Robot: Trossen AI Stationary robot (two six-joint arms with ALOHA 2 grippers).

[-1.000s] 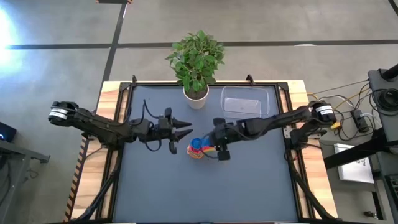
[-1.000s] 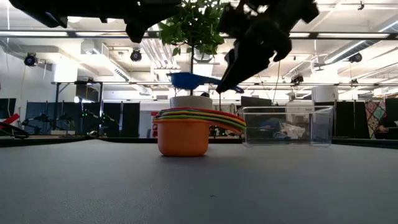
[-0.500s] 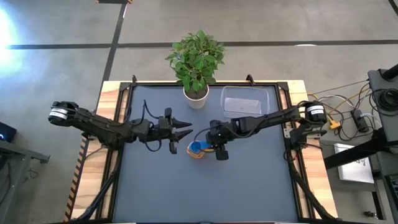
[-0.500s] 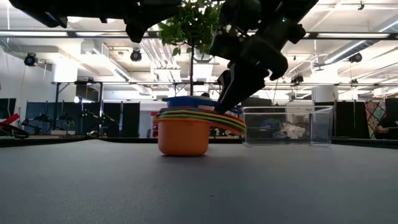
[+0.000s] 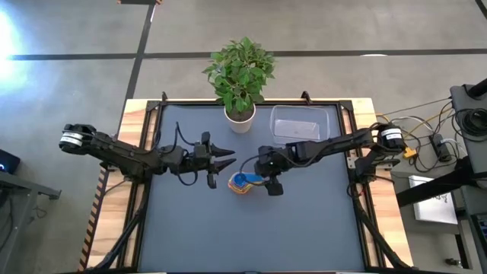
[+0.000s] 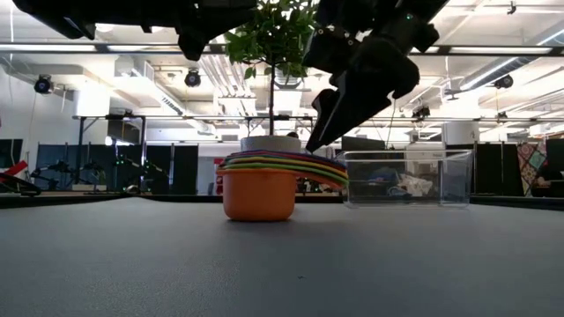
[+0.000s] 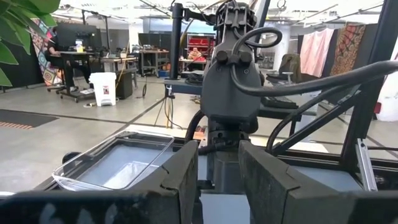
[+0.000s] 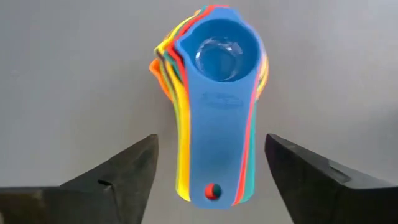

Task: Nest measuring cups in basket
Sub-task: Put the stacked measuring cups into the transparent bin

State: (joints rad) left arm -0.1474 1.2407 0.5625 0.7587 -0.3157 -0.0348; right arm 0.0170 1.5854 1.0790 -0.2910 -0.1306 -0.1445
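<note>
The measuring cups (image 5: 241,183) sit nested in one stack on the dark table mat, the orange cup (image 6: 258,195) outermost and resting on its base. The blue cup (image 8: 217,48) lies on top, and the handles fan out together toward the right arm. My right gripper (image 8: 211,140) is open just above the handles (image 6: 328,169), one finger on either side, touching nothing. My left gripper (image 5: 228,161) is open and hovers left of the stack. The clear basket (image 5: 302,123) stands behind, near the table's far edge.
A white pot with a green plant (image 5: 240,116) stands at the far edge, left of the basket (image 6: 405,179). The left wrist view shows the right arm (image 7: 231,93) straight ahead and the basket (image 7: 118,163) beside it. Bare mat lies toward the near edge.
My right gripper carried the blue cup down from above the stack and set it into the nested cups. It then let go and rose a little, staying over the handles. The blue cup now rests on top of the stack. The left arm kept still.
</note>
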